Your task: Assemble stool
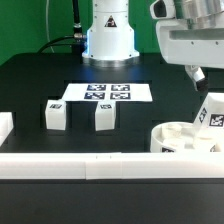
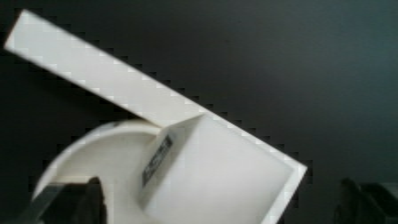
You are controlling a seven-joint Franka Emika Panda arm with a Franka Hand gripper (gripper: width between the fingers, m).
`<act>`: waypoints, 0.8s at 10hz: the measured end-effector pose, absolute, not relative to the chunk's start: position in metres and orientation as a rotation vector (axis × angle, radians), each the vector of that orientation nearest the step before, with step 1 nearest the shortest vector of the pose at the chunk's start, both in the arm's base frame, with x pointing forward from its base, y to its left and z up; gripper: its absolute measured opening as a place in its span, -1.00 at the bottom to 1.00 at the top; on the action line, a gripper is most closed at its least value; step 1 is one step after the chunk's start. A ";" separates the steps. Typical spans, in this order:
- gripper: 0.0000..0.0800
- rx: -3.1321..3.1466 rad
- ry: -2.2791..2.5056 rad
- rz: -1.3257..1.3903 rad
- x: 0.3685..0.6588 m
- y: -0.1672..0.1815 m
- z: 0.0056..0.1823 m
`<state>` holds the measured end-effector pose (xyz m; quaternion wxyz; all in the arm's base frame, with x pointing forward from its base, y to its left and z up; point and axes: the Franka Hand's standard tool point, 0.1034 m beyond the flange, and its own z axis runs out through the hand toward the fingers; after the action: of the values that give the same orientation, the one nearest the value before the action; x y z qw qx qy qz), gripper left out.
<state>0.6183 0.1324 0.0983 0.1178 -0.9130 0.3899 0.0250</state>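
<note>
Gripper [image 1: 197, 76] is hanging over the exterior view's right side with its jaws standing wide apart, so it's gripping nothing. In the wrist view the dark fingertips [image 2: 68, 196] are sitting way out on either side of the leg below, and nothing is getting pinched.

That upright leg [image 1: 212, 110] is poking up out of the round seat [image 1: 180, 138], just under the gripper, with its tag facing the exterior camera. It's looking a little tilted to me. Whether it's properly sitting in a hole, I can't tell from either view.

The seat is lying on the black table [image 1: 30, 80] at the exterior view's right, pushed right up against the long white rail [image 1: 100, 165] that's running along the near edge. The wrist view is showing the same thing: the seat's curved rim touching the rail.

The other two are just standing around on the table. The first loose leg [image 1: 55, 115] and the second loose leg [image 1: 103, 116] are near each other but not touching, both just in front of the marker board [image 1: 105, 93] and well apart from the seat.
</note>
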 end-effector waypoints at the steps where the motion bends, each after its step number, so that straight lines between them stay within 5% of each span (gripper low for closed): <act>1: 0.62 -2.756 0.959 0.040 0.619 0.132 0.100; 8: 0.62 -2.957 -0.105 -0.085 0.624 0.134 0.104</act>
<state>0.6242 0.1335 0.1043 0.0906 -0.9948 -0.0354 -0.0287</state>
